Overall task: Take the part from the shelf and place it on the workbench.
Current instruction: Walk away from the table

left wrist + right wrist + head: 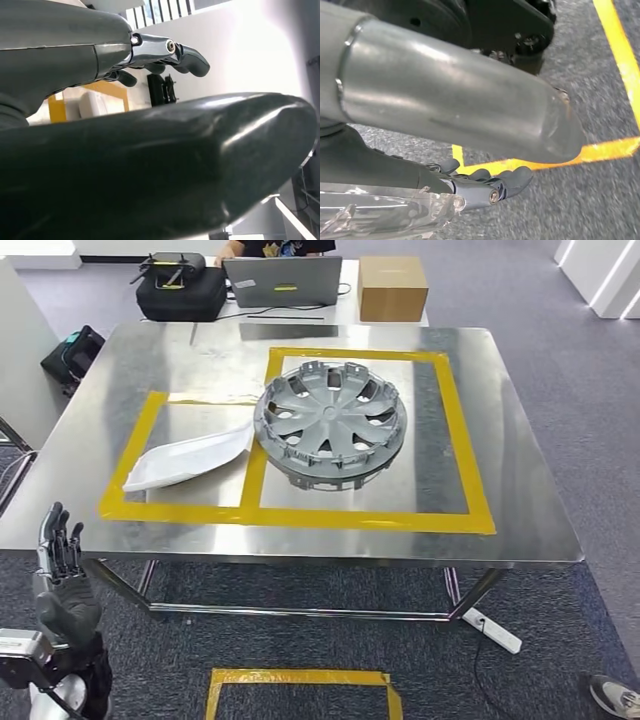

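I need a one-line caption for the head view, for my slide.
Grey wheel cover and white part on taped steel workbench; left hand raised, empty.

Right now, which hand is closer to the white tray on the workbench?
Left. The left hand is raised, fingers apart, at the workbench's near left corner, short of the white tray. The right hand hangs low over the carpet, holding nothing.

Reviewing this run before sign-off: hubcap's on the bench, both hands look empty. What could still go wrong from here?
1. The hubcap lies across the yellow tape dividing the two marked boxes and sits right beside the white tray; placement may count as off target.
2. The left hand is raised, fingers apart, at the workbench edge, above tabletop height; lifting it would move it clear of the edge.
3. The right hand hangs over the floor; low risk.
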Robot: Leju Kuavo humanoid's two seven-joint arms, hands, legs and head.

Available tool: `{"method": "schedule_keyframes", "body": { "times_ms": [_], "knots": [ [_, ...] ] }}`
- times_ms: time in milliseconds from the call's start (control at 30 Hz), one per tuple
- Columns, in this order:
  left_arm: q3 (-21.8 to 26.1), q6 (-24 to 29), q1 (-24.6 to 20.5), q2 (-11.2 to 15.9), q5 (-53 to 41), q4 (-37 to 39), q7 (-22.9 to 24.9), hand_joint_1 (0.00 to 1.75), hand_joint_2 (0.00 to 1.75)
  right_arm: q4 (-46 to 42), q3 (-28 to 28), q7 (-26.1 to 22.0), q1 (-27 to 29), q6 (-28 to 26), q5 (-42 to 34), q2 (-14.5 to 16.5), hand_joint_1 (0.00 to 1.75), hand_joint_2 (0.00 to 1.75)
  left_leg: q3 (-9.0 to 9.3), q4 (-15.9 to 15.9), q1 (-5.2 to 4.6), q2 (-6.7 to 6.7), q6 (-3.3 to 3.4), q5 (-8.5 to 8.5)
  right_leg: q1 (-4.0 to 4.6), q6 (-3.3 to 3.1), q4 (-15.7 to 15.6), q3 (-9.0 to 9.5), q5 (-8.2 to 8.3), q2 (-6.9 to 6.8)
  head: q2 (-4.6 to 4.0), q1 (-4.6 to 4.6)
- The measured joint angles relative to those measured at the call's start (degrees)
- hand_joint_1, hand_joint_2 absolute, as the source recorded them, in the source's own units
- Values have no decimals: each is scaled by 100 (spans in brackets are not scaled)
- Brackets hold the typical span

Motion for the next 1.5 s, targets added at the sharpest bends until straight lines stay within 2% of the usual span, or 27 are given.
{"method": "schedule_keyframes", "body": {
  "times_ms": [67,100,267,333,400,500,567,633,667,700,733,767,833,900,933,1000,1033,1067,1167,1200,1233,1267,1333,1367,1400,1433,1500],
  "knots": [
    [5,10,12,-12,-16,14,0,0,0,1,2,5,9,9,17,0,0,0,-83,2,0,4,38,72,-4,32,593,-195,-473,-5,0,9],
    [6,12,18,-14,-19,18,0,0,0,2,3,8,10,13,23,1,0,0,-110,4,-2,5,42,92,-5,40,813,-261,-614,-5,0,9],
    [8,14,26,-14,-19,30,0,0,0,2,5,34,10,16,36,1,0,0,-174,9,-9,6,42,139,-6,50,1182,-341,-766,-5,0,6],
    [10,32,50,-20,-27,57,0,0,0,2,14,146,6,21,66,1,0,0,-277,17,-21,6,3,236,2,20,489,280,-559,-4,0,6],
    [12,59,73,-30,-35,77,0,0,0,2,24,245,0,31,95,1,0,0,-351,25,-31,5,-71,334,21,-47,-413,926,-295,3,0,3],
    [14,82,98,-38,-34,77,0,0,0,2,33,254,4,58,112,4,0,0,-392,30,-32,0,-174,394,25,-162,-475,852,-245,-1,0,-4],
    [19,90,116,-39,-34,77,-1,0,0,1,36,217,3,78,121,9,0,0,-517,257,-28,-4,-235,137,-2,-256,-494,766,-153,-20,0,-28],
    [22,94,124,-40,-33,77,-2,0,0,-1,37,172,-3,90,126,10,0,0,-768,922,-12,-2,-284,-384,-9,-309,-494,657,-49,-34,0,-50],
    [23,94,128,-41,-33,77,-2,0,0,-2,37,159,-4,95,130,9,0,0,-881,1294,-5,-2,-300,-583,-7,-315,-492,594,2,-39,0,-54],
    [23,94,133,-41,-32,78,-2,0,0,-2,37,150,-2,98,134,9,0,0,-933,1555,-3,-1,-309,-670,-5,-310,-489,531,48,-42,0,-54],
    [23,94,137,-41,-33,78,-2,0,0,-2,37,140,0,102,139,10,0,0,-889,1615,-1,-1,-312,-635,-6,-299,-488,472,92,-44,0,-54],
    [23,94,140,-41,-33,79,-2,0,0,-1,37,131,1,105,144,10,0,0,-732,1448,2,-1,-309,-504,-8,-282,-486,420,135,-44,0,-54],
    [23,94,137,-42,-36,78,-2,0,0,-1,38,118,-1,109,149,12,0,0,-182,664,9,0,-301,-210,-8,-229,-481,340,212,-39,0,-56],
    [23,94,130,-42,-46,78,-3,0,0,-2,39,116,-4,110,149,12,0,0,213,25,7,-17,-266,-109,10,-164,-461,286,287,-32,0,-58],
    [23,94,132,-42,-55,78,-3,0,0,-2,39,120,-3,110,150,12,0,0,268,-93,-2,-25,-238,-110,16,-130,-456,267,327,-30,0,-58],
    [25,94,140,-39,-69,79,-3,0,0,-1,39,136,7,110,152,12,0,0,198,-106,-10,-20,-143,-67,4,-64,-454,238,388,-29,0,-56],
    [28,94,141,-38,-74,79,-2,0,0,0,39,149,15,110,155,12,0,0,159,-102,-10,-11,-87,-28,-5,-36,-411,198,331,-30,0,-49],
    [31,94,141,-38,-76,79,-3,0,0,0,39,162,24,111,157,12,0,0,116,-107,-5,-2,-34,19,-11,-11,-276,134,178,-31,0,-38],
    [34,95,147,-40,-85,79,-3,0,0,2,43,196,26,125,162,26,0,0,-86,-104,-18,8,38,185,-14,35,778,-202,-597,-33,0,-12],
    [35,95,150,-40,-86,79,-2,0,0,2,48,203,25,131,163,33,0,0,-165,-100,-29,8,40,244,-13,38,1100,-260,-727,-33,0,-12],
    [35,96,150,-40,-86,79,-3,0,0,2,54,208,27,134,164,37,0,0,-236,-97,-40,9,39,298,-10,32,1237,-225,-727,-33,0,-13],
    [36,96,151,-40,-87,79,-3,0,0,2,59,210,28,134,164,39,0,0,-300,-95,-48,8,34,350,-6,15,1133,-67,-613,-33,0,-12],
    [36,96,152,-40,-87,79,-3,0,0,2,66,211,18,134,164,40,0,0,-391,-91,-57,6,10,440,12,-41,357,524,-352,-33,0,-13],
    [37,97,151,-40,-87,79,-2,0,0,2,68,210,5,134,164,40,0,0,-423,-88,-63,5,-12,481,26,-69,-103,841,-308,-30,0,-15],
    [38,97,149,-40,-87,79,-3,0,0,2,70,209,-7,134,165,41,0,0,-440,-86,-66,7,-40,521,42,-92,-432,1042,-313,-26,0,-17],
    [38,98,148,-40,-88,79,-3,0,0,2,72,210,-17,134,166,42,0,0,-451,-84,-65,10,-71,559,58,-115,-614,1139,-349,-22,0,-14],
    [39,101,152,-40,-90,79,-4,0,0,4,74,214,-14,135,167,53,0,0,-470,-88,-57,13,-139,628,67,-183,-652,1093,-306,-24,0,-8]
  ]
}}
